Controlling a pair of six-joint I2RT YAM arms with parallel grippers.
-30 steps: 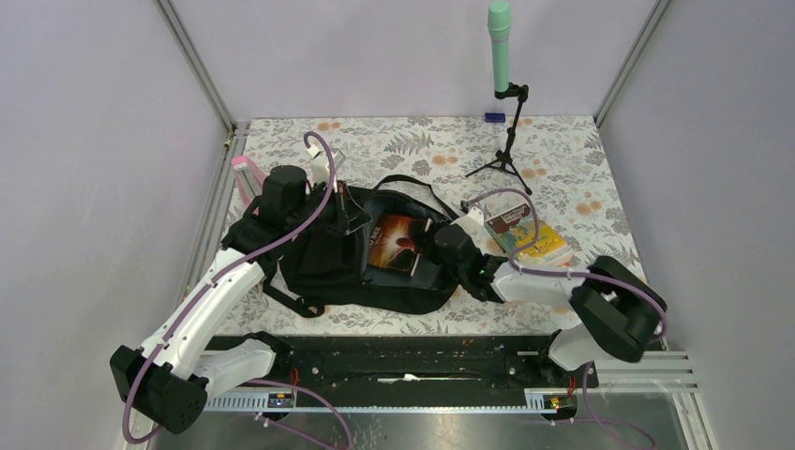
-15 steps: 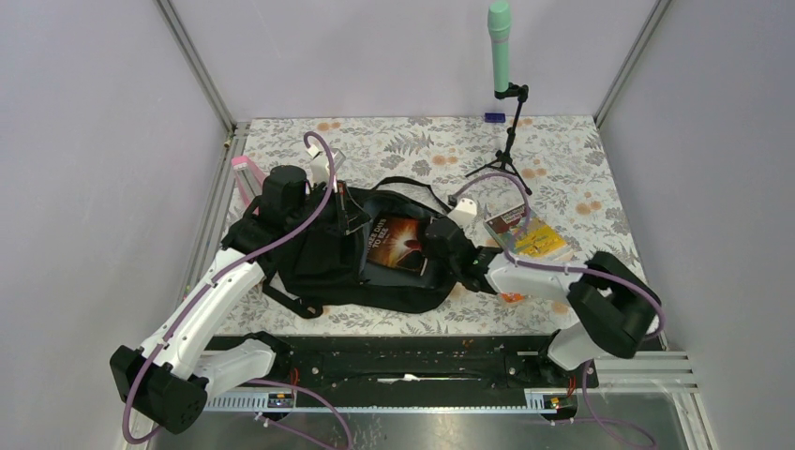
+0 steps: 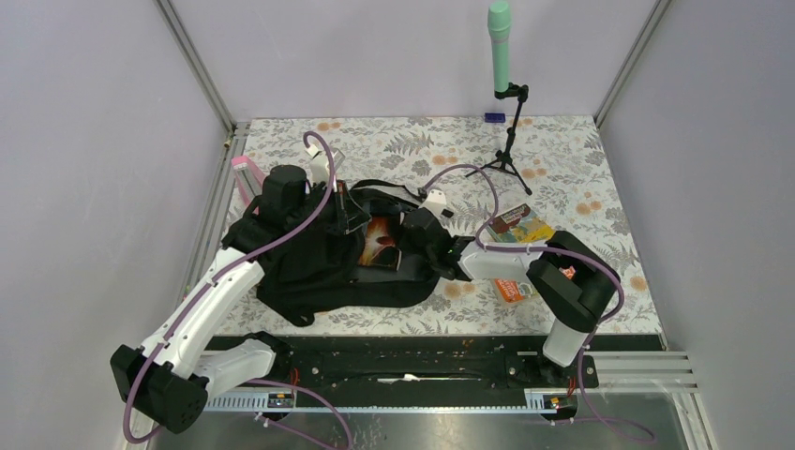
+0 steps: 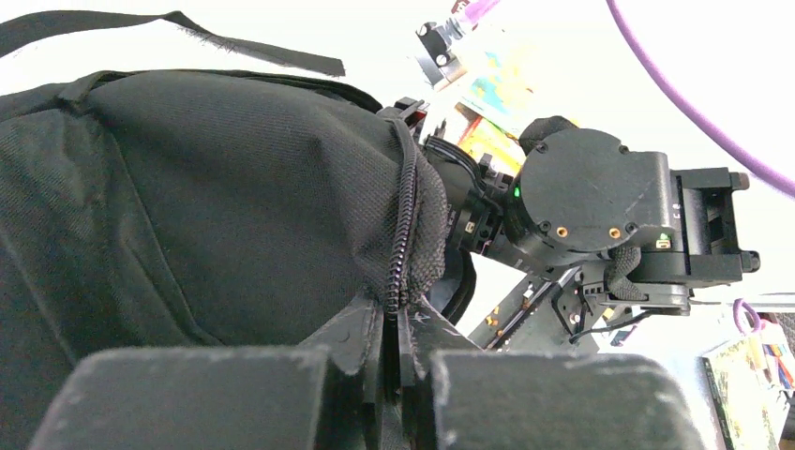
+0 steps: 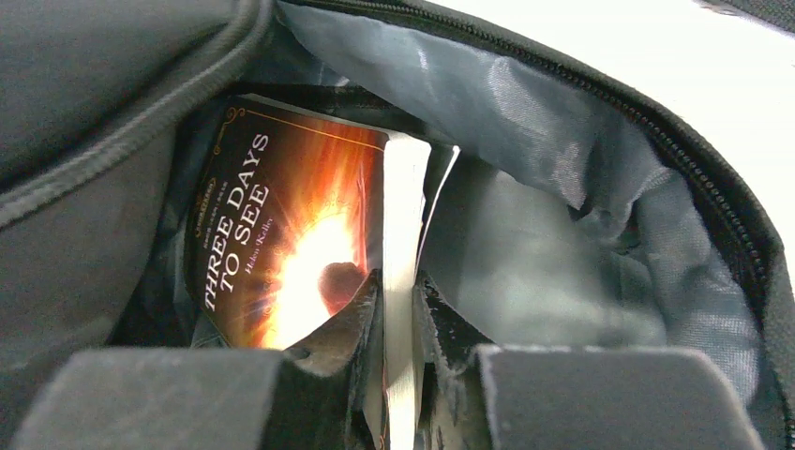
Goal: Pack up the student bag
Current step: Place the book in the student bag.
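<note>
The student bag (image 3: 319, 267) lies slumped on the left half of the flowered desk (image 3: 562, 159), nearer the front edge than the back, with its mouth turned right. The left gripper (image 4: 394, 326) has its jaws clenched almost flat on the bag's zip edge (image 4: 405, 225), holding that lip up. The right gripper (image 5: 398, 286) reaches into the mouth, its jaws a narrow slot apart and clamped on the page edge of a paperback (image 5: 281, 234) titled "Three Days to See".

Only the right wrist view gives the title and the grey lining (image 5: 525, 216) around the book (from above, just an orange patch of cover shows). Only the left wrist view shows the zip teeth running into the jaws, with the right arm's wrist (image 4: 581, 202) just beyond the lip. The top view takes in a stack of books (image 3: 522, 225) toward the right edge, an orange item (image 3: 514, 289) beside the right arm, a green microphone (image 3: 500, 56) on a tripod at the back edge, and a pink object (image 3: 246, 176) at the left edge.

Since a second ago the right arm has pushed leftward, the paperback sits deeper with less cover showing, and the bag has bunched leftward. The left gripper has not moved.
</note>
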